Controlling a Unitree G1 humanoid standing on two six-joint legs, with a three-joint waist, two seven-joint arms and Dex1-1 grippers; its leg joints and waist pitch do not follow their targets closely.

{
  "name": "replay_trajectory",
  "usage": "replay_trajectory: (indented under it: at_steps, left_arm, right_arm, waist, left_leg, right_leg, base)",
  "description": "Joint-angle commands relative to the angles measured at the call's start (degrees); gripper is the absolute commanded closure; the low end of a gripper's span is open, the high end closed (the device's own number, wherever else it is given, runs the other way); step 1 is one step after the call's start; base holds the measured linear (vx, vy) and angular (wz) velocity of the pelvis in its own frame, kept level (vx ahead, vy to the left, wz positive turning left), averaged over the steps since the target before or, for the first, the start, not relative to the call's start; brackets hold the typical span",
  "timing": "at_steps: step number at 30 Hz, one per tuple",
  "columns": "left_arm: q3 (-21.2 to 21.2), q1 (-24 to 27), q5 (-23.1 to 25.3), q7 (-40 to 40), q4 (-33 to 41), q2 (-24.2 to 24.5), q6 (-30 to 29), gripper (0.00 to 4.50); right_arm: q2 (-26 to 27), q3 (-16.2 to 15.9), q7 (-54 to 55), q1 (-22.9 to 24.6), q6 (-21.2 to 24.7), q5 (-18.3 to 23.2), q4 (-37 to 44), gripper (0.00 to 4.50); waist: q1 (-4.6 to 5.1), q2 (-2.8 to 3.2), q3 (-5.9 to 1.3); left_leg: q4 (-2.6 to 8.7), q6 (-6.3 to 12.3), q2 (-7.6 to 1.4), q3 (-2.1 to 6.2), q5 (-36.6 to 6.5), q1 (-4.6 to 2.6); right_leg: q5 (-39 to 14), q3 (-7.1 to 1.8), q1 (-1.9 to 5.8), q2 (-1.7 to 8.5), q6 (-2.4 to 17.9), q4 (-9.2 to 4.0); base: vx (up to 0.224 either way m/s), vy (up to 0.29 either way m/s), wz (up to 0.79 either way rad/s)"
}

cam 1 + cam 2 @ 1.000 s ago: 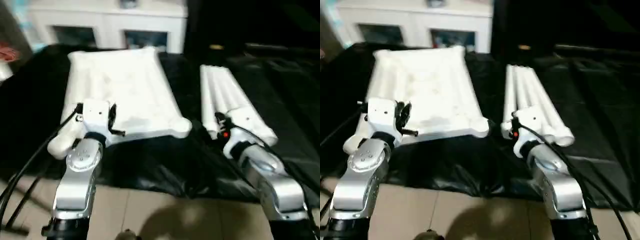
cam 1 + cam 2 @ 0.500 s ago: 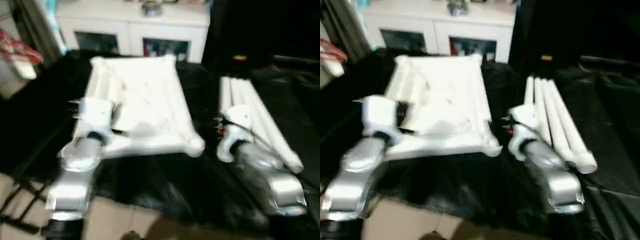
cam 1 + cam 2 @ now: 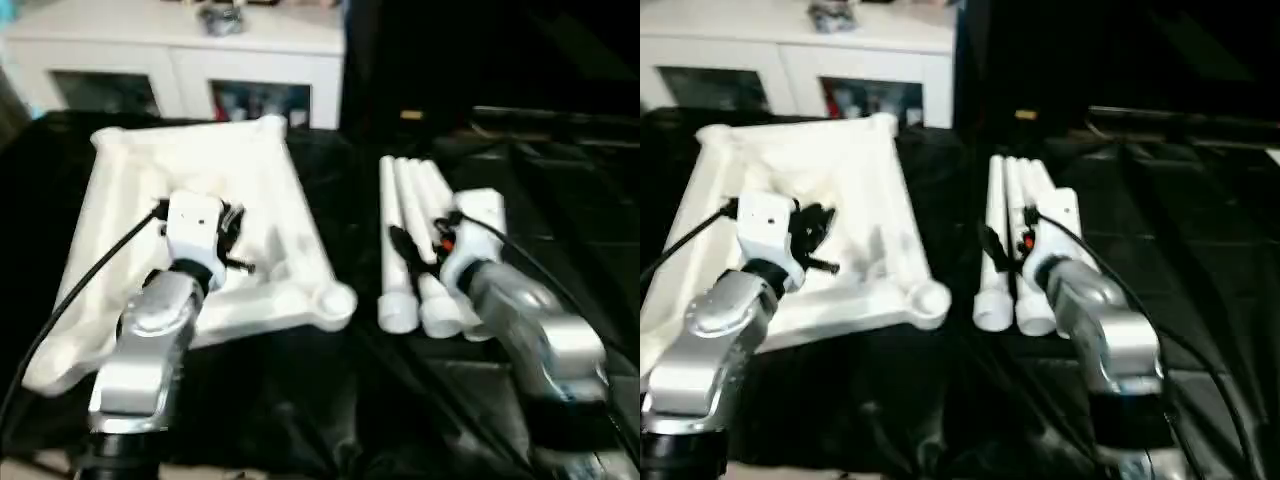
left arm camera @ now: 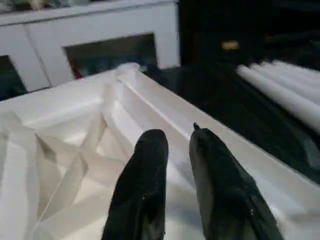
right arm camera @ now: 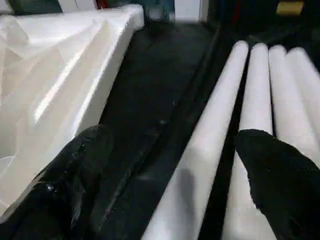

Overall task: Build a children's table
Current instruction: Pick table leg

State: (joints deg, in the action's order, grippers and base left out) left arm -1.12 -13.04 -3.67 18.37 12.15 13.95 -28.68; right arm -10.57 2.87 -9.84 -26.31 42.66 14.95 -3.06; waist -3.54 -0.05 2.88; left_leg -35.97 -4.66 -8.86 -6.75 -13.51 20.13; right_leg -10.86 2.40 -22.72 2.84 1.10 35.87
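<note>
over the legs [image 3: 410, 245] the right gripper [image 5: 175, 175] has come forward, jaws wide; left gripper [image 4: 180, 165] stays nearly closed, empty, above the tabletop [image 3: 120, 200].

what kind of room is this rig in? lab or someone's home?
Probably a home-style room or a staged one; hard to be sure. A white cabinet with glass doors stands behind, and the tabletop and legs lie on black sheeting.

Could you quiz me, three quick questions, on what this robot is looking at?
1. True or false: the tabletop lies with its ribbed underside up.
2. How many legs lie side by side?
3. Which gripper is wide open: A) left gripper B) right gripper?

Key: 1 true. 2 four, on the black sheet to the tabletop's right. 3 B; it hovers over the legs, holding nothing.
</note>
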Motion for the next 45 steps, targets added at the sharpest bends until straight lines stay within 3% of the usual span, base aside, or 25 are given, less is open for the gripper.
replay_trajectory:
  at_steps: [1,4,5,6,9,11,12,13,14,18,19,22,27,29,40,44,45]
  left_arm:
    - [2.72,-0.63,-0.18,3.12,-0.71,1.36,-0.64,3.16]
    - [3.26,-1.31,-0.77,4.64,-1.38,2.20,-0.91,2.86]
    - [3.56,-1.75,-0.50,4.99,-1.70,2.63,-0.99,2.83]
    - [3.85,-2.19,-0.09,5.19,-2.00,3.09,-1.07,2.80]
    - [4.18,-2.72,-0.41,6.12,-2.17,3.54,-1.39,2.44]
    - [4.50,-2.57,-1.30,7.16,-1.25,4.09,-2.91,2.44]
    - [4.75,-2.39,-1.51,7.64,-0.76,4.41,-3.25,2.44]
    - [5.19,-1.97,-1.98,8.74,0.10,4.88,-3.48,2.44]
    - [5.64,-1.53,-2.60,10.01,0.98,5.40,-3.68,2.44]
    - [7.01,-0.31,-4.30,13.64,3.24,7.21,-4.12,2.44]
    - [7.38,0.18,-4.89,15.00,4.15,7.99,-4.36,2.44]
    - [7.83,1.04,-6.92,18.19,6.42,9.61,-5.43,2.44]
    - [8.33,1.00,-8.10,20.28,7.46,11.21,-6.09,2.44]
    - [8.46,1.04,-8.29,20.57,7.75,11.55,-6.23,2.44]
    - [8.83,1.18,-8.90,20.73,8.35,12.07,-6.66,2.44]
    - [8.87,1.20,-8.97,20.70,8.40,12.06,-6.71,2.44]
    - [8.95,1.27,-9.02,20.67,8.46,12.08,-6.71,2.44]
  right_arm:
    - [-0.31,1.42,1.29,-3.26,0.97,-1.13,-3.70,0.00]
    - [-0.07,1.52,1.46,-6.28,2.33,-1.85,-6.78,0.00]
    - [-0.10,1.16,1.16,-7.95,2.53,-2.11,-9.01,0.00]
    - [-0.23,0.62,0.83,-9.66,2.88,-2.25,-11.40,0.00]
    - [-0.96,-1.77,-1.35,-12.32,3.03,-2.89,-15.57,0.00]
    - [-1.20,-4.22,-1.84,-15.49,4.65,-4.54,-20.54,0.00]
    - [-1.11,-4.73,-1.33,-16.83,5.22,-5.37,-22.67,0.00]
    - [-0.83,-4.83,-0.82,-18.15,5.64,-5.96,-24.72,0.00]
    - [-0.51,-4.56,-0.53,-19.13,5.85,-6.12,-26.14,0.00]
    - [-0.01,-4.22,-0.60,-21.41,6.94,-6.16,-29.33,0.00]
    - [-0.06,-4.44,-0.55,-21.95,7.44,-6.19,-30.17,0.00]
    - [-0.22,-4.85,-2.01,-22.74,8.68,-5.72,-31.74,0.00]
    - [-0.13,-4.46,-2.33,-23.73,10.51,-6.21,-34.19,0.00]
    - [-0.04,-4.00,-2.15,-23.85,10.70,-6.00,-34.05,0.00]
    - [-0.57,-0.58,0.98,-24.49,12.78,-5.74,-31.40,0.00]
    - [-0.63,-0.92,0.05,-24.07,13.97,-5.70,-30.64,0.00]
    - [-0.42,-1.28,-0.21,-23.64,14.29,-5.76,-30.47,0.00]
  waist:
    - [0.22,0.35,-2.47]
    - [0.01,0.39,-2.43]
    - [-0.02,0.19,-2.63]
    - [-0.09,0.36,-2.83]
    - [-0.10,0.09,-2.97]
    - [-0.05,-0.43,-3.13]
    - [-0.09,-0.23,-3.23]
    - [0.06,-0.61,-3.42]
    - [-0.22,-0.27,-3.52]
    - [-0.45,-0.42,-4.20]
    - [-0.45,-0.57,-4.13]
    - [-0.59,-0.43,-3.82]
    - [-0.70,-0.39,-3.19]
    - [-0.72,-0.42,-3.22]
    - [-0.84,-0.49,-3.45]
    - [-0.91,-0.53,-3.45]
    - [-0.86,-0.85,-3.42]
  left_leg:
    - [5.18,-1.75,-2.54,0.16,-16.35,-1.04]
    - [5.49,-1.51,-2.73,-0.36,-15.36,-0.74]
    - [5.46,-1.38,-2.79,-0.50,-13.57,-0.29]
    - [5.53,-1.48,-2.93,-0.57,-12.14,-0.08]
    - [5.37,-1.38,-2.89,-0.93,-10.29,0.35]
    - [5.26,-0.88,-2.83,-1.08,-7.91,0.65]
    - [5.17,-0.90,-2.88,-1.04,-7.09,0.68]
    - [4.97,-0.64,-2.85,-1.17,-5.03,0.85]
    - [4.80,-0.31,-2.92,-1.35,-3.27,0.80]
    - [4.22,1.94,-2.87,-1.72,4.57,1.02]
    - [4.22,2.35,-2.82,-1.82,4.91,1.13]
    - [4.35,2.54,-3.06,-2.02,2.44,0.94]
    - [4.88,-0.33,-3.28,-2.16,-3.91,0.52]
    - [4.98,-1.15,-3.38,-2.12,-4.80,0.44]
    - [4.89,-1.85,-3.17,-2.15,-2.99,0.70]
    - [4.87,-1.69,-3.14,-2.18,-2.73,0.75]
    - [4.90,-1.62,-3.16,-2.22,-2.78,0.78]
  right_leg:
    - [-20.56,-2.44,1.88,4.06,9.18,-5.23]
    - [-23.29,-2.54,1.69,4.42,7.31,-5.52]
    - [-22.23,-2.58,1.94,4.63,7.15,-5.36]
    - [-20.64,-2.52,2.14,4.67,7.30,-5.10]
    - [-16.72,-2.58,2.27,4.69,8.16,-4.77]
    - [-14.48,-2.50,2.54,4.66,9.01,-4.41]
    - [-13.94,-2.47,2.52,4.77,9.39,-4.15]
    - [-12.49,-2.43,2.58,4.80,10.04,-4.01]
    - [-9.79,-2.49,2.50,4.71,10.52,-3.81]
    - [4.18,-2.29,2.77,4.28,13.34,-2.12]
    - [5.09,-2.27,2.77,4.23,13.49,-2.16]
    - [2.88,-2.28,2.57,4.41,14.21,-2.42]
    - [-6.93,-2.44,2.31,4.52,12.18,-3.32]
    - [-8.47,-2.49,2.30,4.56,11.29,-3.38]
    - [-6.60,-2.44,2.32,4.29,10.17,-3.16]
    - [-6.16,-2.44,2.39,4.28,10.05,-3.14]
    - [-6.39,-2.43,2.39,4.29,10.04,-3.21]
  base:
    - [-0.074,0.016,0.09]
    - [-0.022,0.003,0.03]
    - [0.000,0.000,0.00]
    - [0.000,0.000,0.00]
    - [0.000,0.000,0.00]
    - [0.000,0.000,0.00]
    - [0.000,0.000,0.00]
    - [0.000,0.000,0.00]
    - [0.000,0.000,0.00]
    - [0.027,0.003,0.00]
    - [0.054,0.008,0.00]
    - [0.000,0.000,0.00]
    - [0.000,0.000,0.00]
    - [0.000,0.000,0.00]
    - [0.000,0.000,0.00]
    - [0.000,0.000,0.00]
    - [0.000,0.000,0.00]
